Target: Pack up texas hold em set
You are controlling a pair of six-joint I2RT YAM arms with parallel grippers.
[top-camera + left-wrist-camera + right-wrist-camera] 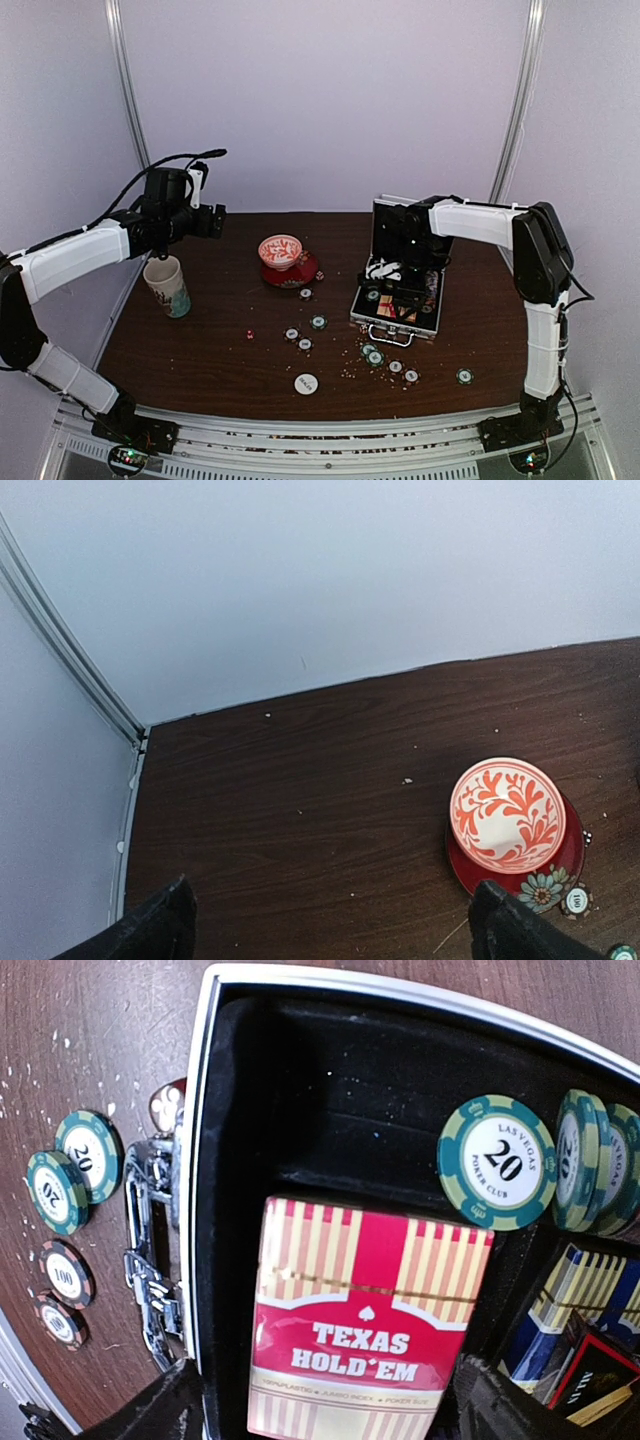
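The silver briefcase [372, 322] stands open at the right, lid upright. My right gripper [397, 280] is down inside it, open. The red-yellow card box [365, 1330] lies on the black lining between my fingers [165, 1405], with a gap on its left side. A green chip [497, 1163] and a stack of more chips [590, 1165] lie in the case too. Loose chips [318, 322] lie on the table, some by the case handle [88, 1155]. The white disc [306, 382] and a tiny red die [249, 334] lie near the front. My left gripper [215, 220] is open and empty, up at the back left.
A red-white bowl [280, 250] on a red saucer sits at the table's middle back, also in the left wrist view [505, 813]. A patterned paper cup [168, 287] stands under the left arm. A blue-yellow card box [560, 1310] lies in the case. White walls close in behind.
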